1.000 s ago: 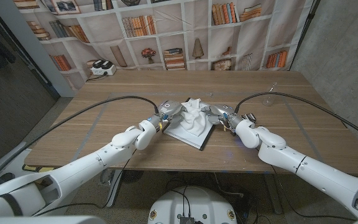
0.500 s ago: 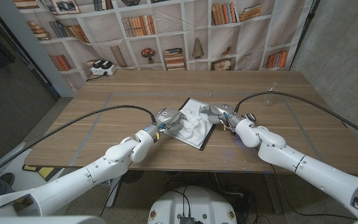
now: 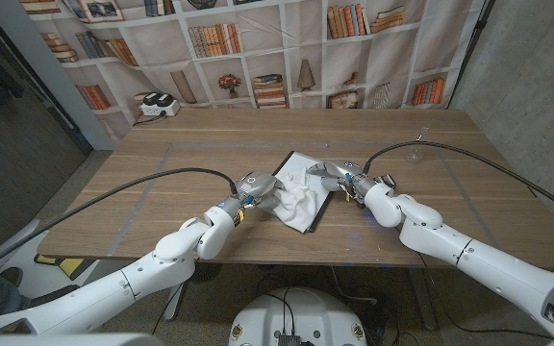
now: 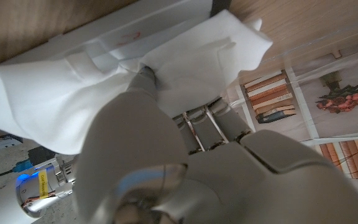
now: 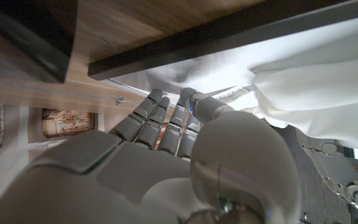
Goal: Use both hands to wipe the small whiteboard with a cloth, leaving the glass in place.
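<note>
Near the table's front edge, mid-table, your left hand presses into the white cloth, fingers bunched in its crumpled folds. That cloth covers the near half of the small whiteboard, which lies turned at an angle with its dark rim and a bare white corner showing. Your right hand rests on the board's far end, partly open. Farther back on the right stands the clear glass, well apart from the board
</note>
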